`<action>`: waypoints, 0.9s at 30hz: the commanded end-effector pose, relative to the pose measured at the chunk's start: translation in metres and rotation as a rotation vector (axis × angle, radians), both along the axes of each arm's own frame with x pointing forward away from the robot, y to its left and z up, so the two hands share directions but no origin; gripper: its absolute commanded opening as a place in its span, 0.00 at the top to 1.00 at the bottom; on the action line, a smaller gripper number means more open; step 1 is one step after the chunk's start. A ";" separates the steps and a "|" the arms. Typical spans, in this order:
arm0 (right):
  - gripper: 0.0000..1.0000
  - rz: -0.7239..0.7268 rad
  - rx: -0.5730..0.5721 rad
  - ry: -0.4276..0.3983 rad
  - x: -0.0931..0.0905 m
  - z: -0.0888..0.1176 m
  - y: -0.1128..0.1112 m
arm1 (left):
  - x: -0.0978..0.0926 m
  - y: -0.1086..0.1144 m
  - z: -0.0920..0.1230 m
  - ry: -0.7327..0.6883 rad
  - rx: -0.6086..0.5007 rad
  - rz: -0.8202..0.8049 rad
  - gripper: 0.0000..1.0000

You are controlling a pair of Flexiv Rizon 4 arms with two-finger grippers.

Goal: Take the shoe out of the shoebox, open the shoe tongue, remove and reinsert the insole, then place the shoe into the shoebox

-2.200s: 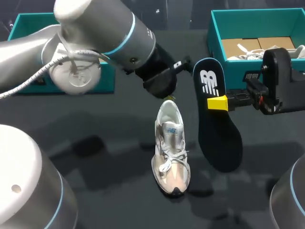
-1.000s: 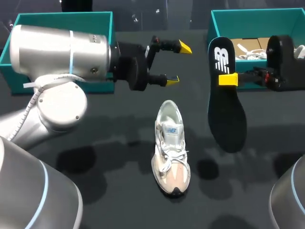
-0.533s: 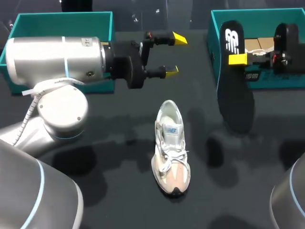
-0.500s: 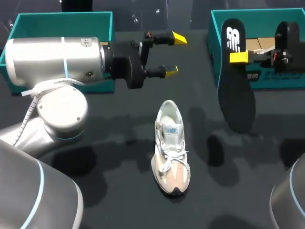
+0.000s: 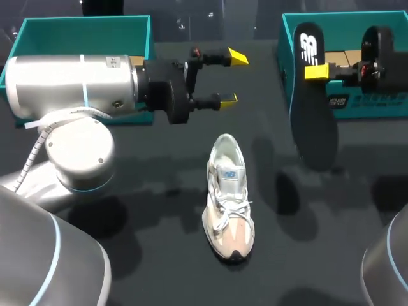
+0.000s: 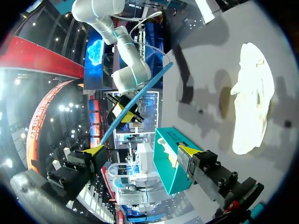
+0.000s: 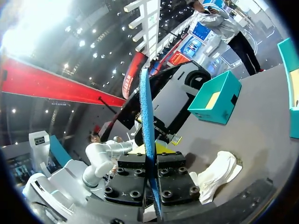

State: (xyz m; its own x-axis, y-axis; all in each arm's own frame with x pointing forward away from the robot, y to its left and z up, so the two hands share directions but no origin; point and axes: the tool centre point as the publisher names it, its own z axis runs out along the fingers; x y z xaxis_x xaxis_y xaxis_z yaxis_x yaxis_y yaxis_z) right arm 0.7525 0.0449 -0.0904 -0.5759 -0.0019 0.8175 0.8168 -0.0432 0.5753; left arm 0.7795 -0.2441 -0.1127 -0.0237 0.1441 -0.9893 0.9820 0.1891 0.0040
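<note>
Your right gripper (image 5: 317,71) was clamped on the dark insole (image 5: 312,121), which hung upright at the front corner of the right shoebox (image 5: 382,107). Your left gripper (image 5: 233,78) stood spread wide, holding nothing, beyond the heel of the shoe (image 5: 227,197) lying on the table (image 5: 146,191).

Robot demonstration stand, exhibition hall: our two arms (image 5: 70,83) work over a dark table (image 5: 127,191) set with teal shoeboxes (image 5: 357,105). Around us we see ceiling spotlights (image 7: 93,44), a red banner (image 6: 42,60) and lit display screens (image 6: 96,51).
</note>
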 end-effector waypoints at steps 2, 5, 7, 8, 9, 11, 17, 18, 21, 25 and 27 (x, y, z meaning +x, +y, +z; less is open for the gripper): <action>1.00 0.004 -0.020 0.109 0.027 0.000 0.005 | 0.013 -0.008 0.001 0.012 -0.015 -0.022 0.00; 1.00 -0.011 0.001 0.169 0.037 -0.005 0.008 | 0.016 -0.011 0.004 0.032 -0.018 -0.029 0.00; 1.00 -0.028 -0.017 0.179 0.040 -0.008 0.008 | 0.016 -0.011 0.004 0.032 -0.018 -0.029 0.00; 1.00 -0.028 -0.017 0.179 0.040 -0.008 0.008 | 0.016 -0.011 0.004 0.032 -0.018 -0.029 0.00; 1.00 -0.028 -0.017 0.179 0.040 -0.008 0.008 | 0.016 -0.011 0.004 0.032 -0.018 -0.029 0.00; 1.00 -0.028 -0.017 0.179 0.040 -0.008 0.008 | 0.016 -0.011 0.004 0.032 -0.018 -0.029 0.00; 1.00 -0.028 -0.017 0.179 0.040 -0.008 0.008 | 0.017 -0.014 0.001 0.043 -0.022 -0.038 0.00; 1.00 -0.028 -0.017 0.179 0.040 -0.008 0.008 | 0.017 -0.017 0.000 0.043 -0.018 -0.039 0.00; 1.00 -0.037 -0.052 0.291 0.053 -0.010 0.016 | 0.017 -0.024 -0.002 0.044 -0.020 -0.046 0.00; 1.00 -0.061 -0.061 0.361 0.063 -0.013 0.022 | 0.020 -0.027 -0.005 0.058 -0.028 -0.047 0.00; 1.00 -0.068 -0.054 0.394 0.066 -0.017 0.025 | 0.021 -0.028 -0.006 0.068 -0.034 -0.051 0.00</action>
State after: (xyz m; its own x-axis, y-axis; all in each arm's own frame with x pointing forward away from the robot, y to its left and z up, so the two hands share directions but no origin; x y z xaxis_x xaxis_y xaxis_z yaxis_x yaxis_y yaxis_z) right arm 0.8119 0.0621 -0.1045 -0.2316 0.0757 0.9699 0.9677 -0.0839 0.2376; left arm 0.7964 -0.2648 -0.1166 -0.0862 0.1180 -0.9893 0.9876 0.1408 -0.0693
